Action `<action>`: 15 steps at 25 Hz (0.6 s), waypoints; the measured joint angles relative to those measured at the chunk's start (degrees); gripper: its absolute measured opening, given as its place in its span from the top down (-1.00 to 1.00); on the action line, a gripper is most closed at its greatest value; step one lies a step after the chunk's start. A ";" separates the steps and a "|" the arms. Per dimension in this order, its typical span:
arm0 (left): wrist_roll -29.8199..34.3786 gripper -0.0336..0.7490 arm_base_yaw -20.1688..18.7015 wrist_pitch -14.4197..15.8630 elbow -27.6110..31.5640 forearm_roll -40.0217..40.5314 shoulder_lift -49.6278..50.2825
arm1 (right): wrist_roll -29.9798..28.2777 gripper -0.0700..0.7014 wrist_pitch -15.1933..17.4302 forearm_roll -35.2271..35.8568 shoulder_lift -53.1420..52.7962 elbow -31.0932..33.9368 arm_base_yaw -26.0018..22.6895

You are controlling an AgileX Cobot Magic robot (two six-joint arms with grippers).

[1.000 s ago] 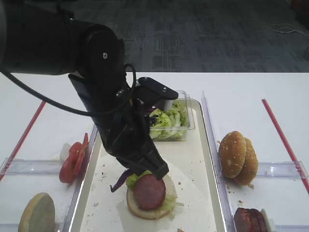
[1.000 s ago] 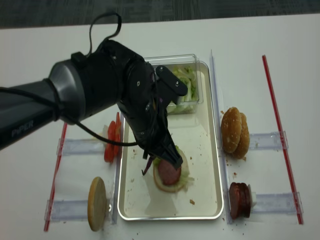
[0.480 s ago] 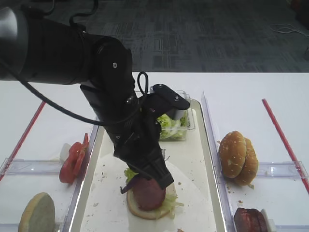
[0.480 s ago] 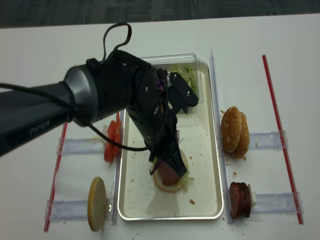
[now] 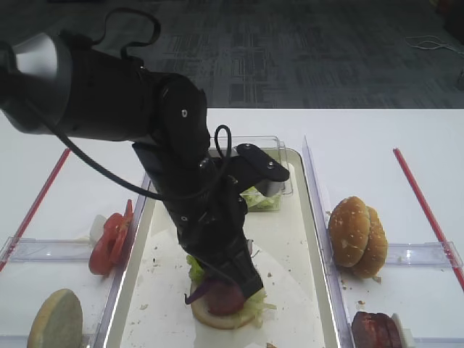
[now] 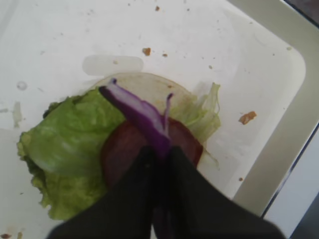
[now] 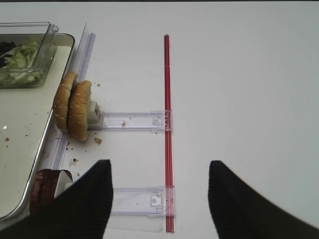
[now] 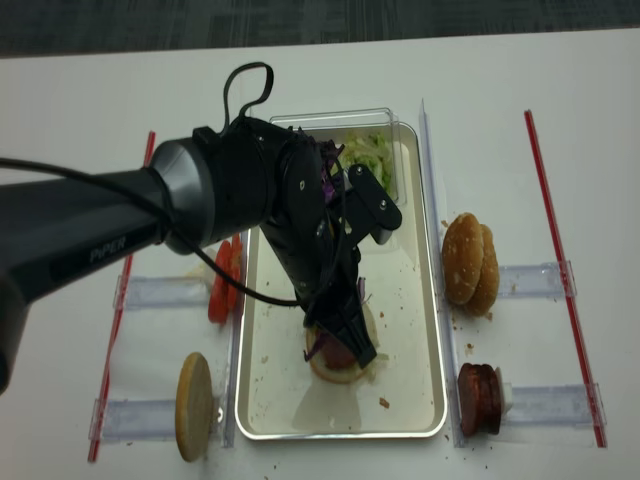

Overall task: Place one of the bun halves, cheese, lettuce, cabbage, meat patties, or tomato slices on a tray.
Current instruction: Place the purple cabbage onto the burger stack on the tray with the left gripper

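Note:
My left gripper [image 6: 160, 152] is shut on a purple cabbage strip [image 6: 139, 112], right over the stack on the cream tray [image 5: 290, 239]. The strip lies across a reddish-brown meat patty [image 6: 119, 154], which sits on pale green lettuce [image 6: 70, 144] and a bun half [image 6: 144, 84]. In the high view the left gripper [image 5: 228, 279] hides only part of the patty, and the cabbage [image 5: 197, 293] pokes out at its left. My right gripper [image 7: 159, 167] hangs open and empty over the white table, right of the tray.
A clear box of lettuce [image 5: 264, 192] sits at the tray's far end. Two bun halves [image 5: 357, 235] stand in a holder on the right, meat patties [image 5: 377, 330] nearer. Tomato slices [image 5: 109, 239] and another bun half [image 5: 54, 319] stand left. A red strip [image 7: 167, 124] crosses below my right gripper.
The left arm has come down and shifted right, carrying the cabbage strip from beside the stack to directly over the patty. The right gripper has not moved.

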 joint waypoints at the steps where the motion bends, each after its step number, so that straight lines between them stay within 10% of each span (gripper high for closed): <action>1: 0.00 0.74 0.00 0.00 0.00 -0.13 0.04 | 0.00 -0.30 0.00 0.00 0.00 0.00 0.00; 15: -1.74 0.74 0.00 -1.03 0.00 -0.67 0.14 | 0.00 -0.30 0.00 0.00 0.00 0.00 0.00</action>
